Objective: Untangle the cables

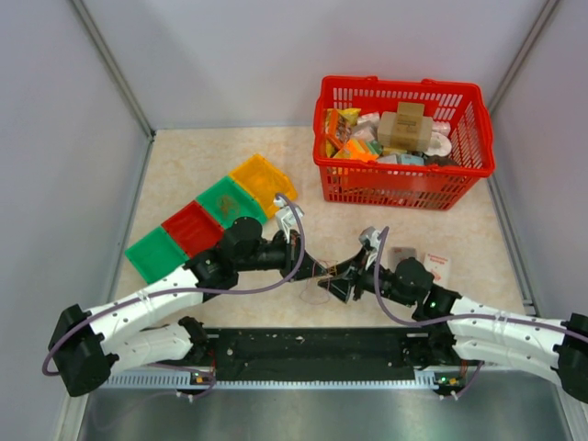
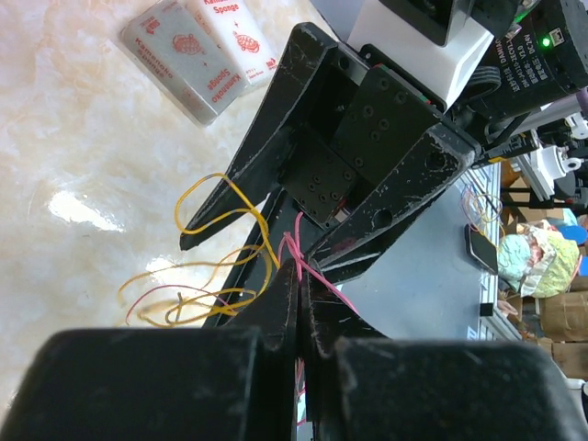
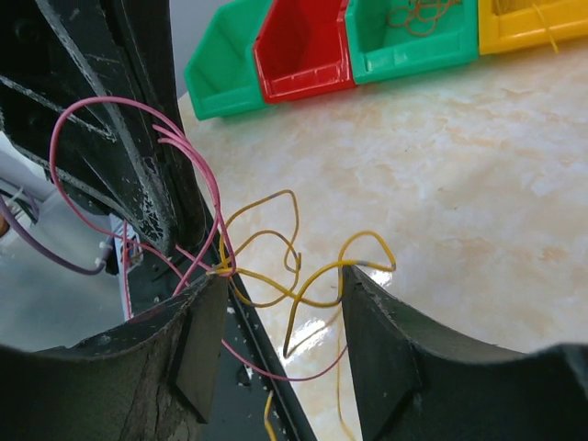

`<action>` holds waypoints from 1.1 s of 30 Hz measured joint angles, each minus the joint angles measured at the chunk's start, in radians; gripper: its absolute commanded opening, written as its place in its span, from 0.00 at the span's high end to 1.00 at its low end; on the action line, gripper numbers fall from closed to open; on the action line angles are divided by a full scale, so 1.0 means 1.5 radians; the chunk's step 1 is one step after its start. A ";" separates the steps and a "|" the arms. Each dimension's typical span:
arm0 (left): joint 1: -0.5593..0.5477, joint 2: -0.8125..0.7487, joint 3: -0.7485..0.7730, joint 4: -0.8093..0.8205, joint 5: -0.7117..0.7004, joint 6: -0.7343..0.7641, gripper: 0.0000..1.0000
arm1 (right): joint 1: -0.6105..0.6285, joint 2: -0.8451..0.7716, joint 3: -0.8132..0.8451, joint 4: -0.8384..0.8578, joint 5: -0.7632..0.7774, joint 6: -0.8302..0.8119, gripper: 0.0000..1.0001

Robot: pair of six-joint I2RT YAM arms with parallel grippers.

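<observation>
L: my left end effector (image 2: pixel 301 276) clamped on the cables (image 3: pixel 223 266) | R: my right end effector (image 3: pixel 285 280) apart, loops between its jaws, over the table (image 3: pixel 478 184) | RISK: closing on several strands, then pulling, likely tightens knot.

The left tool (image 2: pixel 300 276) seems pinched shut and the right tool (image 3: pixel 285 278) spread open, tips almost meeting

Top view: up high and behind the arms, looking down at the whole table (image 1: pixel 211 156). Left wrist view: very near, low down, looking past the left gripper (image 2: pixel 301 285) toward the right gripper (image 2: pixel 248 262). Right wrist view: just as near, facing the other way, toward the coloured bins (image 3: pixel 404 46). Seen in all three: the cables (image 1: pixel 317 278).
</observation>
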 measured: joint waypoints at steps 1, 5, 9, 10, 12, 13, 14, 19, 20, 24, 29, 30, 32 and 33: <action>0.000 -0.001 0.000 0.000 0.000 -0.001 1.00 | 0.000 -0.003 0.000 0.000 0.003 0.000 0.54; 0.000 -0.002 0.000 0.000 0.000 -0.003 1.00 | 0.001 -0.004 0.000 0.010 0.004 0.002 0.73; 0.000 -0.004 0.000 0.000 -0.001 -0.003 1.00 | 0.002 0.000 0.000 0.020 0.003 0.007 0.97; 0.000 -0.006 0.000 -0.001 -0.001 -0.003 1.00 | 0.002 0.002 0.000 0.021 0.006 0.013 1.00; 0.000 -0.014 0.000 -0.001 -0.002 -0.002 1.00 | 0.004 0.007 -0.001 0.018 0.026 0.027 1.00; 0.000 -0.021 0.000 -0.002 -0.004 0.001 1.00 | 0.005 0.008 -0.001 0.013 0.046 0.038 1.00; 0.000 -0.027 0.001 -0.003 -0.007 0.003 1.00 | 0.005 0.009 -0.001 0.006 0.066 0.049 1.00; 0.000 -0.086 0.020 -0.060 -0.077 0.041 1.00 | 0.000 -0.012 0.005 -0.129 0.252 0.157 1.00; 0.000 -0.104 0.025 -0.079 -0.101 0.049 1.00 | -0.008 -0.023 0.008 -0.173 0.284 0.186 1.00; 0.000 -0.200 0.028 -0.147 -0.221 0.078 1.00 | -0.079 -0.068 0.010 -0.280 0.334 0.252 1.00; 0.000 -0.374 0.022 -0.176 -0.390 0.110 1.00 | -0.136 -0.090 0.010 -0.370 0.367 0.284 1.00; 0.000 -0.409 0.022 -0.177 -0.422 0.117 1.00 | -0.137 -0.087 0.010 -0.385 0.372 0.288 1.00; 0.001 -0.453 0.026 -0.184 -0.477 0.130 1.00 | -0.139 -0.078 0.010 -0.408 0.376 0.294 1.00; 0.001 -0.468 0.030 -0.193 -0.509 0.138 1.00 | -0.140 -0.072 0.010 -0.416 0.378 0.298 1.00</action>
